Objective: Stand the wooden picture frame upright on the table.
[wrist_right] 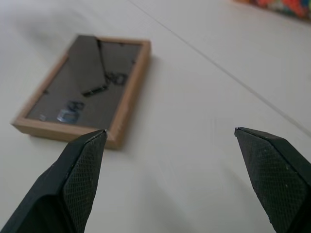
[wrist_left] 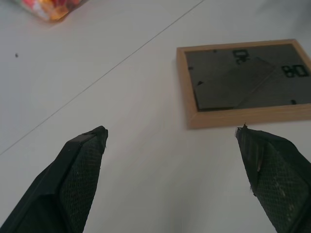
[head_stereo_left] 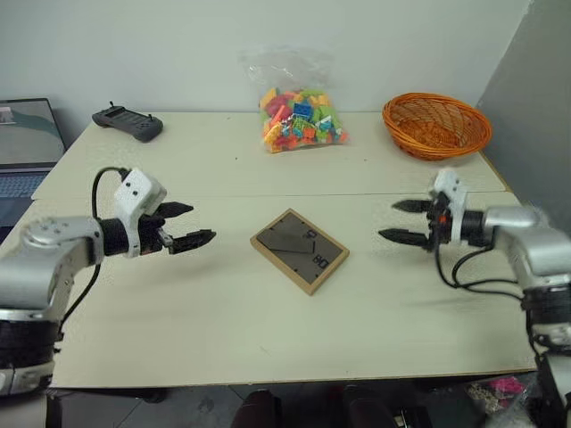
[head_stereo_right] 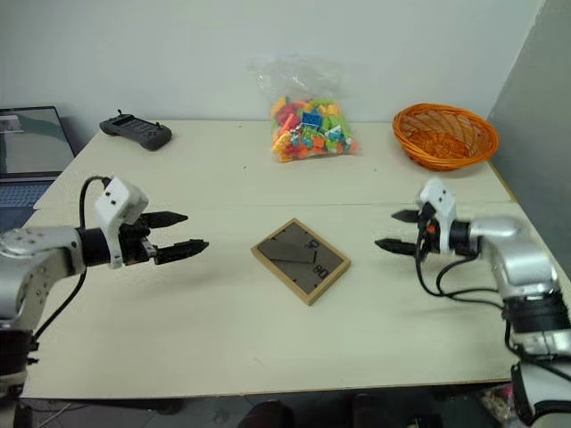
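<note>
The wooden picture frame (head_stereo_left: 300, 251) lies flat on the table (head_stereo_left: 223, 303), dark back panel up with its stand folded down, near the middle of the front section. My left gripper (head_stereo_left: 190, 225) hovers open to the frame's left, fingers pointing toward it. My right gripper (head_stereo_left: 400, 221) hovers open to the frame's right, also pointing inward. Neither touches the frame. The left wrist view shows the frame (wrist_left: 245, 83) beyond the open fingers; the right wrist view shows the frame (wrist_right: 87, 82) likewise.
A clear bag of coloured bricks (head_stereo_left: 299, 116) stands at the back centre. An orange wicker basket (head_stereo_left: 436, 125) sits back right. A black controller (head_stereo_left: 128, 123) lies back left, a laptop (head_stereo_left: 27, 143) beyond the table's left edge. A seam (head_stereo_left: 268, 196) crosses the tabletop.
</note>
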